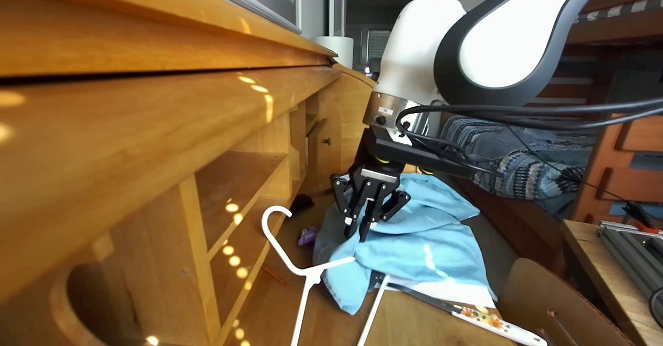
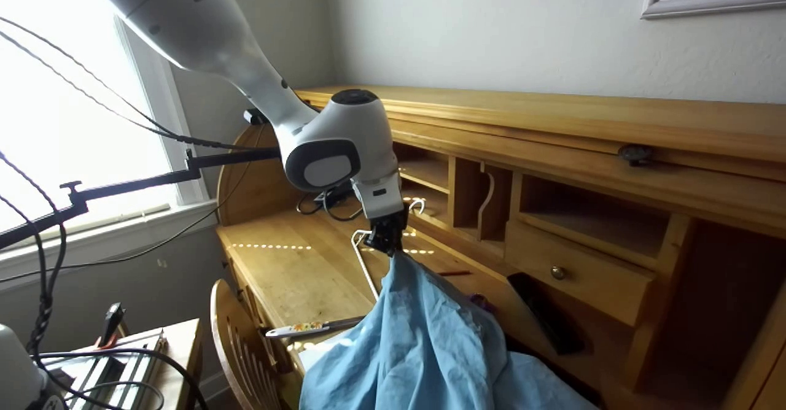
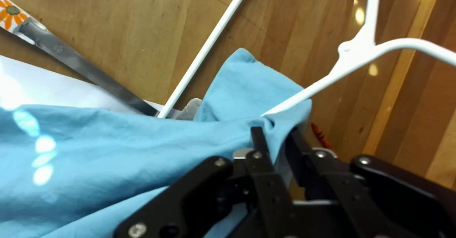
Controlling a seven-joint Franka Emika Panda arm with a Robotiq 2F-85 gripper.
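My gripper (image 1: 357, 233) points down and pinches a fold of a light blue cloth (image 1: 430, 242). In an exterior view (image 2: 405, 342) the cloth rises to a peak at the fingertips. In the wrist view the gripper (image 3: 275, 133) has its fingers a small gap apart, with the cloth (image 3: 124, 149) between them. A white hanger (image 1: 312, 272) lies just beyond the fingertips. One of its arms enters the cloth, and its lower bar also goes under it; the wrist view shows the hanger's neck (image 3: 358, 49). The hanger's covered parts are hidden.
A metal utensil with a floral handle (image 1: 479, 317) lies partly under the cloth, over white paper (image 1: 450, 290). A red crayon (image 3: 321, 136), a purple object (image 1: 307, 236) and a long black object (image 2: 546, 312) lie by the desk shelves (image 2: 583, 213). A wooden chair (image 2: 236, 348) stands at the desk's edge.
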